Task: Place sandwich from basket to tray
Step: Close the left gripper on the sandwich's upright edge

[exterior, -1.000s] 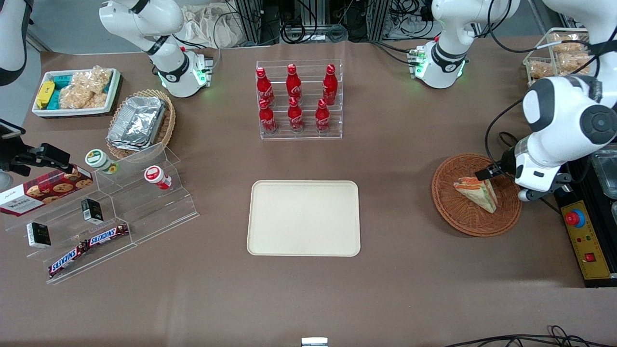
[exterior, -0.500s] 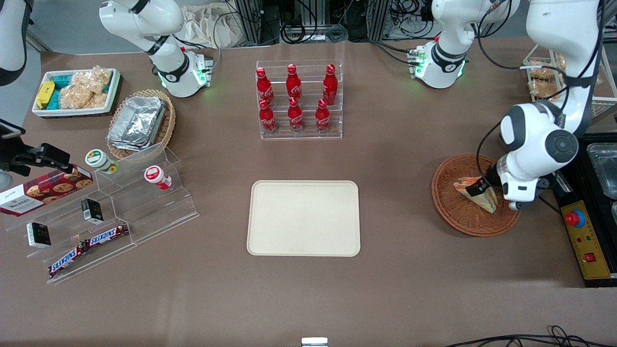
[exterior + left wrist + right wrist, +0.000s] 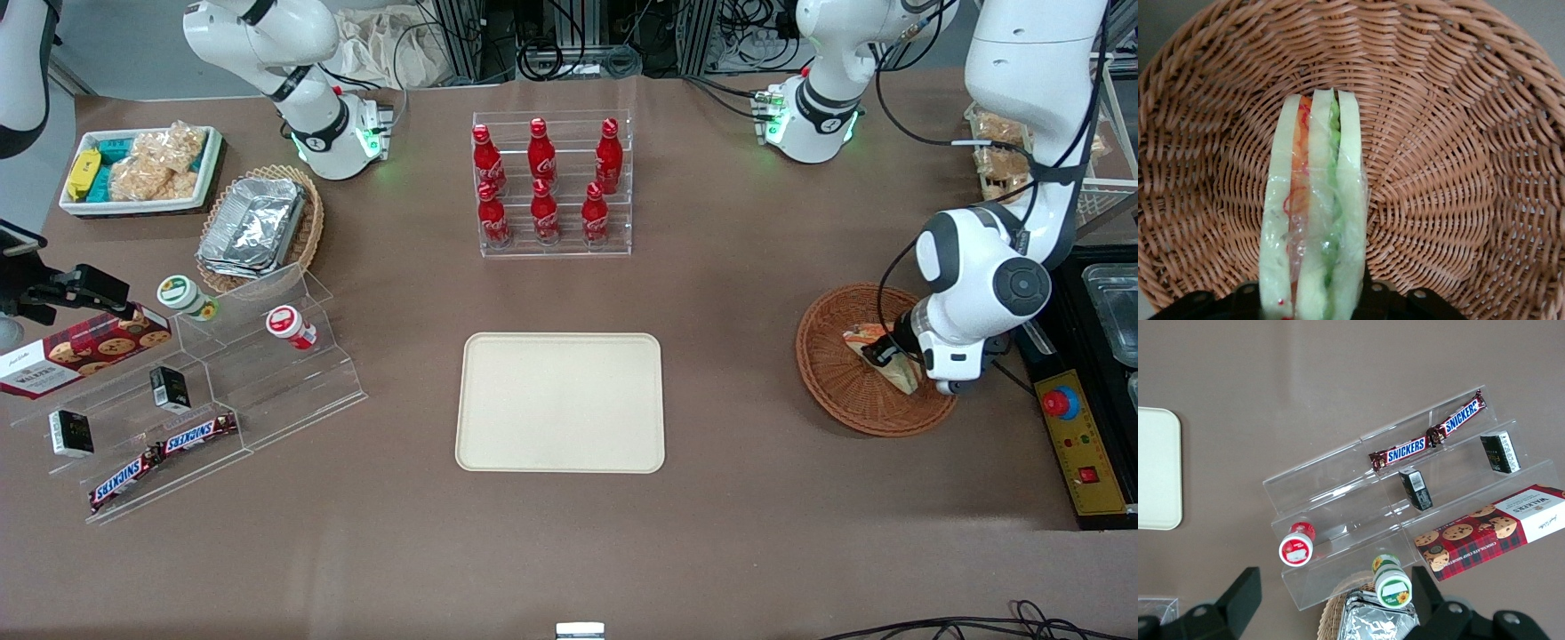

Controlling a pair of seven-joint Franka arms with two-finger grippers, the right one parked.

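Note:
The sandwich, a plastic-wrapped wedge of pale bread with orange and green filling, lies in the round reddish-brown wicker basket toward the working arm's end of the table. My gripper is down in the basket, closing, with one finger on each side of the sandwich. In the left wrist view the sandwich stands edge-up between the black fingers over the basket weave. The cream tray lies bare at the table's middle.
A clear rack of red cola bottles stands farther from the front camera than the tray. A yellow control box with a red button sits beside the basket. A stepped acrylic stand of snacks and a foil-container basket lie toward the parked arm's end.
The left arm has swung in over the basket and lowered. Its gripper now covers more of the sandwich and straddles it. The sandwich has stayed in the basket.

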